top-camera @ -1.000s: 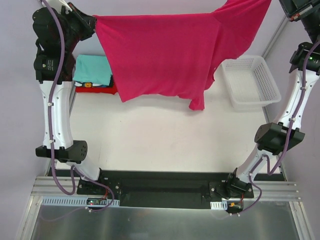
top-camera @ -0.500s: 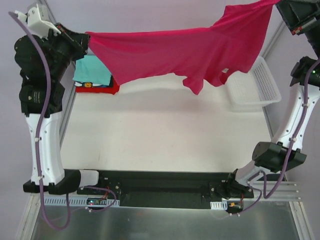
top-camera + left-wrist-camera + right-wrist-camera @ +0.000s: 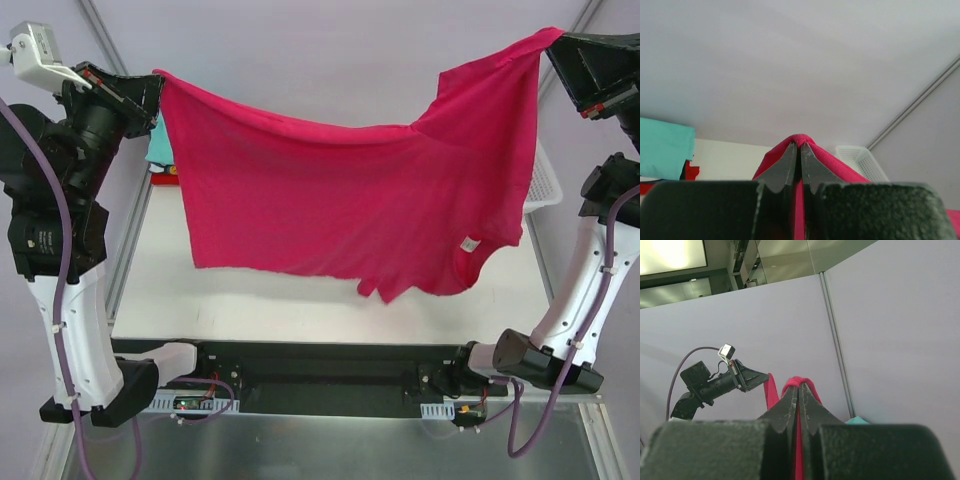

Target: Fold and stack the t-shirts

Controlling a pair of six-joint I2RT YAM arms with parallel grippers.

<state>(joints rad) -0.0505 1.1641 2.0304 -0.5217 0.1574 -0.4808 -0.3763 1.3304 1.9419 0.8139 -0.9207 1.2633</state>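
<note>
Item 1. Magenta-pink t-shirt (image 3: 340, 200): held in the air above the surface (image 3: 300, 305), stretched between the two arms and sagging in the middle. Its lower hem hangs loose and clear of the surface. A small white neck label (image 3: 468, 243) faces outward near the lower right, with the collar opening below it and a sleeve dangling beside that.

Item 2. Left jaws: raised high at far left on the left arm (image 3: 65, 310), pressed together on one top corner of the magenta-pink t-shirt. A fold of cloth pokes up between the tips in the wrist view.

Item 3. Right jaws: raised high at far right on the right arm (image 3: 590, 280), pinched shut on the opposite top corner. The cloth loops over the tips.

Item 4. Folded teal t-shirt (image 3: 665, 150): lies at the far left corner of the surface on top of a red t-shirt (image 3: 690, 171), mostly hidden from above by the hanging cloth.

Item 5. White mesh basket (image 3: 860, 159): stands at the far right side of the surface, largely screened by the hanging shirt.
</note>
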